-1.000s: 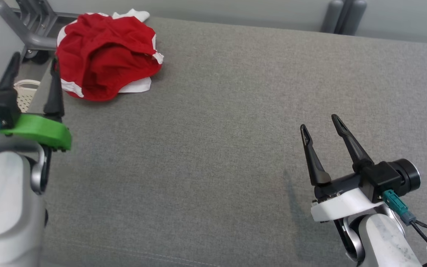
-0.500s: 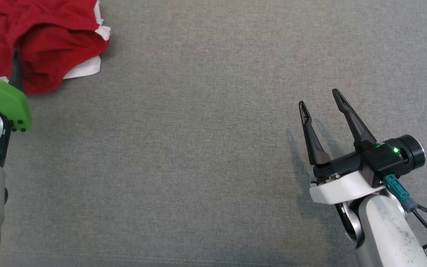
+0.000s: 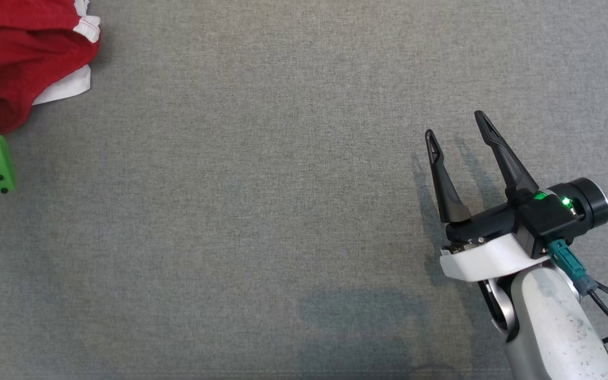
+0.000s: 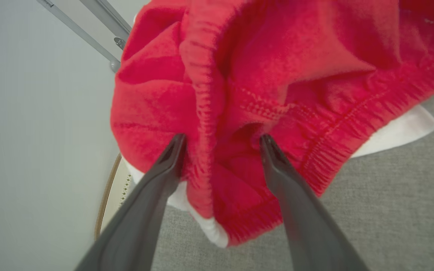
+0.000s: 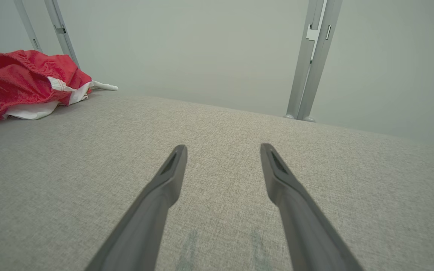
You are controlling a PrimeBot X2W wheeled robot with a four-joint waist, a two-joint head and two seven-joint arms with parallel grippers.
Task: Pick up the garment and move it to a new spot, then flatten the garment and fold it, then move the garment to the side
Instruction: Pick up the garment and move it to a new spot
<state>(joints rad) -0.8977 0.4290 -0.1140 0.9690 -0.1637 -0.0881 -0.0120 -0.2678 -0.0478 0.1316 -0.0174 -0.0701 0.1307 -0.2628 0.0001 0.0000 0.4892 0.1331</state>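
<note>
Both jaws of the left gripper (image 4: pixel 221 138) stand apart, tips touching the crumpled red fabric garment with white trim (image 4: pixel 277 75), a ribbed fold between them, at the far left of the grey woven surface (image 4: pixel 390 226); the right gripper (image 3: pixel 454 125), spread and empty, is well apart.

— What are you working over?
— You've got a grey woven-fabric surface (image 3: pixel 283 190), flat and padded-looking.
— Anything lying on it?
— Just one crumpled pair of red shorts (image 3: pixel 19 58) with white trim, heaped at the surface's far left corner, with a white layer poking out underneath.
</note>
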